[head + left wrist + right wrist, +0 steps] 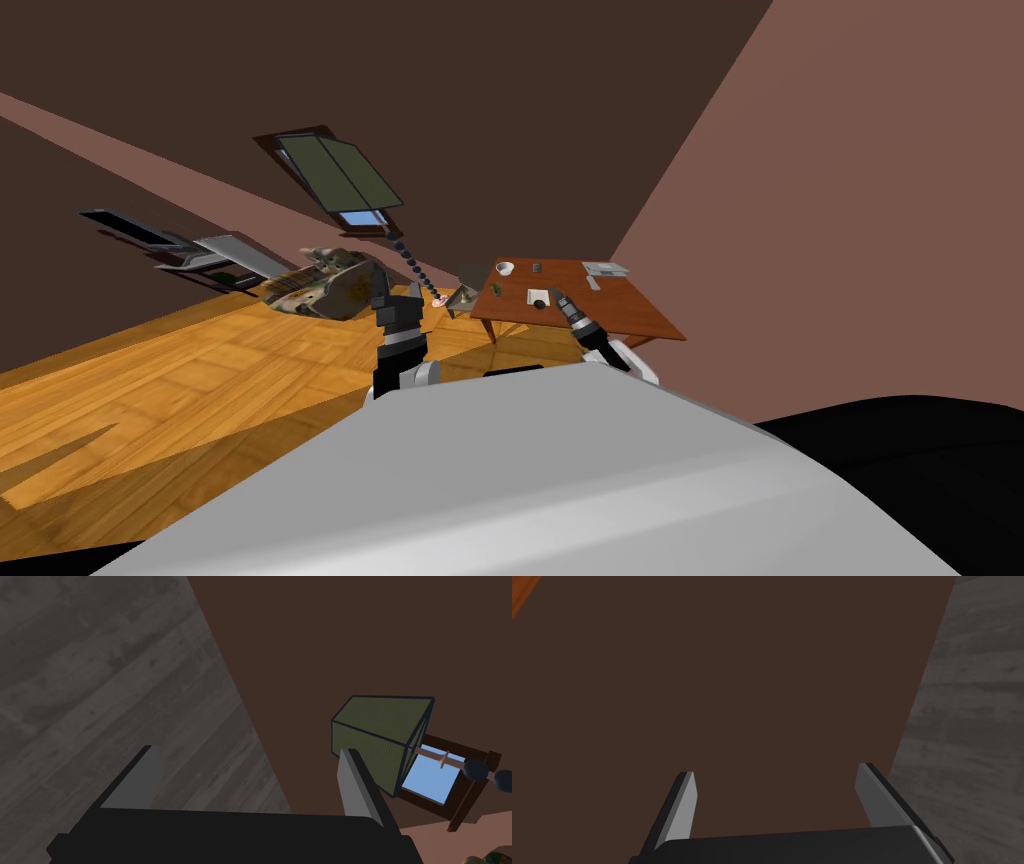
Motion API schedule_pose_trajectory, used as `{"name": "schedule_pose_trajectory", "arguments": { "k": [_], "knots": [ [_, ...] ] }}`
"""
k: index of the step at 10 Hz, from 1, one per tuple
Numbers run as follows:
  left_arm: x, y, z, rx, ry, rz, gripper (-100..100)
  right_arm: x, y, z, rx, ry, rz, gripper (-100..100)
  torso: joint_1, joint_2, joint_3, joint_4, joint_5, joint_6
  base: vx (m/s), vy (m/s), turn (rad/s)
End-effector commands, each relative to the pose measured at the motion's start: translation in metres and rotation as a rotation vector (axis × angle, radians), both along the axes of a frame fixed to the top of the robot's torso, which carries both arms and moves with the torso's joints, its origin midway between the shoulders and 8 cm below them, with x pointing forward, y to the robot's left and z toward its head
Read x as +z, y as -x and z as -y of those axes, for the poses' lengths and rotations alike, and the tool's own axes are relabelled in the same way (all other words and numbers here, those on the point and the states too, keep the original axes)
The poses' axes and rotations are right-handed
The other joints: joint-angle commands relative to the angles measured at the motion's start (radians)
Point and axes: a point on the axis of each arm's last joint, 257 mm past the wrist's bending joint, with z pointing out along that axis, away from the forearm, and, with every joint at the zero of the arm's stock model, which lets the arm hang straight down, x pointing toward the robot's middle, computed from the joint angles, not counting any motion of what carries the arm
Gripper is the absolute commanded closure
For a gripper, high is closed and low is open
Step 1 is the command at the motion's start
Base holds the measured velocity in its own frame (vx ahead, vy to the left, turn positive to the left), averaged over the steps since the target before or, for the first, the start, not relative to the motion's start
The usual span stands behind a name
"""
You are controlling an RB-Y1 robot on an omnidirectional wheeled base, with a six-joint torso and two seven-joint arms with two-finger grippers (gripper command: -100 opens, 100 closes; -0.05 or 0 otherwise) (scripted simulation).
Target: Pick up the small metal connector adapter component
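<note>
Both tools: left tool [250,750] and right tool [556,296] are spread wide, with nothing between the fingers.
Left tool: I have it up left of the desk [625,312], aimed toward the lamp [380,736] with the green shade.
Right tool: from the head camera it sits over the desk's near half, close to a white pad [538,296].
Adapter: I take it to be the small grey piece [537,267] on the desk toward the far edge, just right of the white bowl [505,268] and beyond the right tool. It is too small for me to make out its shape.
Desk edges: the near edge faces me and the right corner runs close to the pink wall [850,250].
Open room: a broad stretch of wood floor [200,380] lies to the left, and a patterned armchair [325,285] sits past the left tool.
</note>
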Motion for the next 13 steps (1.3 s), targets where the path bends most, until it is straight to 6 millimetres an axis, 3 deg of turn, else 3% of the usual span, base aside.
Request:
{"name": "schedule_pose_trajectory", "arguments": {
  "k": [1,2,3,4,5,6,7,8,9,10,12,13],
  "knots": [
    [0.000,0.000,0.000,0.000,0.000,0.000,0,-0.026,0.000,-0.002,0.023,0.099,-0.038,-100,0.000,0.000,0.000,0.000,0.000,0.000,-0.070,0.023,0.103],
    [0.000,0.000,0.000,0.000,0.000,0.000,0,-0.027,0.001,-0.001,0.028,0.112,-0.040,-100,0.000,0.000,0.000,0.000,0.000,0.000,-0.044,0.020,0.039],
    [0.000,0.000,0.000,0.000,0.000,0.000,0,-0.049,0.002,0.000,0.044,0.193,-0.072,-100,0.000,-0.001,-0.001,0.000,0.000,0.000,-0.045,0.028,0.089],
    [0.000,0.000,0.000,0.000,0.000,0.000,0,-0.050,0.002,0.002,0.048,0.204,-0.073,-100,0.001,-0.002,-0.001,0.000,0.000,0.000,-0.036,0.025,0.048],
    [0.000,0.000,0.000,0.000,0.000,0.000,0,-0.072,0.004,0.005,0.063,0.285,-0.105,-100,0.001,-0.002,-0.001,0.000,0.000,0.000,-0.043,0.032,0.091],
    [0.000,0.000,0.000,0.000,0.000,0.000,0,-0.073,0.005,0.007,0.069,0.301,-0.107,-100,0.001,-0.002,-0.001,0.000,0.000,0.000,-0.032,0.025,0.052],
    [0.000,0.000,0.000,0.000,0.000,0.000,0,-0.096,0.008,0.012,0.083,0.385,-0.140,-100,0.000,-0.002,-0.001,0.000,0.000,0.000,-0.033,0.034,0.108],
    [0.000,0.000,0.000,0.000,0.000,0.000,0,-0.097,0.009,0.015,0.089,0.401,-0.141,-100,0.001,-0.003,-0.002,-0.001,0.000,0.000,-0.032,0.032,0.059],
    [0.000,0.000,0.000,0.000,0.000,0.000,0,-0.120,0.014,0.024,0.105,0.489,-0.174,-100,0.001,-0.003,-0.001,-0.001,0.000,0.000,-0.038,0.042,0.108],
    [0.000,0.000,0.000,0.000,0.000,0.000,0,-0.120,0.014,0.027,0.109,0.503,-0.176,-100,0.001,-0.002,-0.001,0.000,0.000,0.000,-0.030,0.033,0.046],
    [0.000,0.000,0.000,0.000,0.000,0.000,0,-0.144,0.020,0.041,0.130,0.608,-0.210,-100,0.002,-0.003,-0.002,-0.001,0.000,0.000,-0.016,0.046,0.093],
    [0.000,0.000,0.000,0.000,0.000,0.000,0,-0.166,0.027,0.056,0.146,0.701,-0.243,-100,0.002,-0.004,-0.002,-0.001,0.000,0.000,-0.019,0.054,0.121]
  ]
}}
